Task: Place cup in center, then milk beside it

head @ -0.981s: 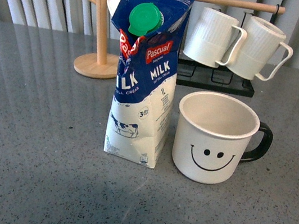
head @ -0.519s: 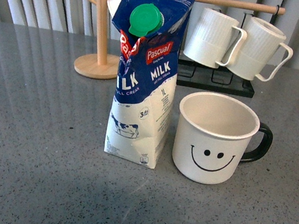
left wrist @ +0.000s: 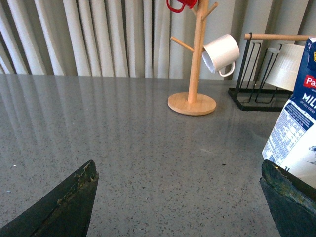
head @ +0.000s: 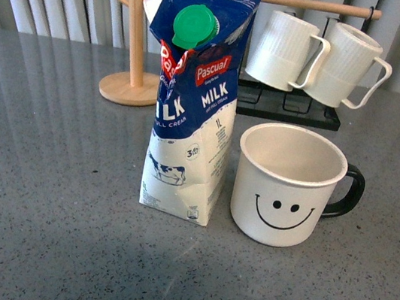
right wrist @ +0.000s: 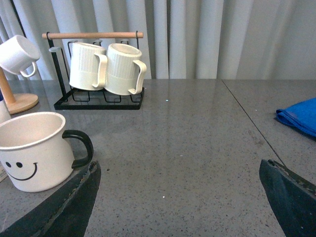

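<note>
On my front camera neither arm shows. The milk (head: 193,111) stands upright on the grey table (head: 44,171), just beside the cup (head: 287,183), a narrow gap between them; the cup's smiley faces me, and its black handle points away from the carton.

My left gripper (left wrist: 177,197) is spread wide and holds nothing; both dark fingertips (left wrist: 64,202) frame bare tabletop. The milk sits just ahead of one fingertip, at the edge of that view, not between the fingers. Farther off stands a wooden mug tree (left wrist: 193,64) carrying a small white cup (left wrist: 220,53).

My right gripper (right wrist: 182,197) is likewise wide open and empty. The cup (right wrist: 34,148) rests just ahead of one fingertip, outside the gap. Beyond it a black rack (right wrist: 94,74) holds two ribbed mugs (right wrist: 106,66). A blue cloth (right wrist: 300,116) lies off to the other side.
</note>
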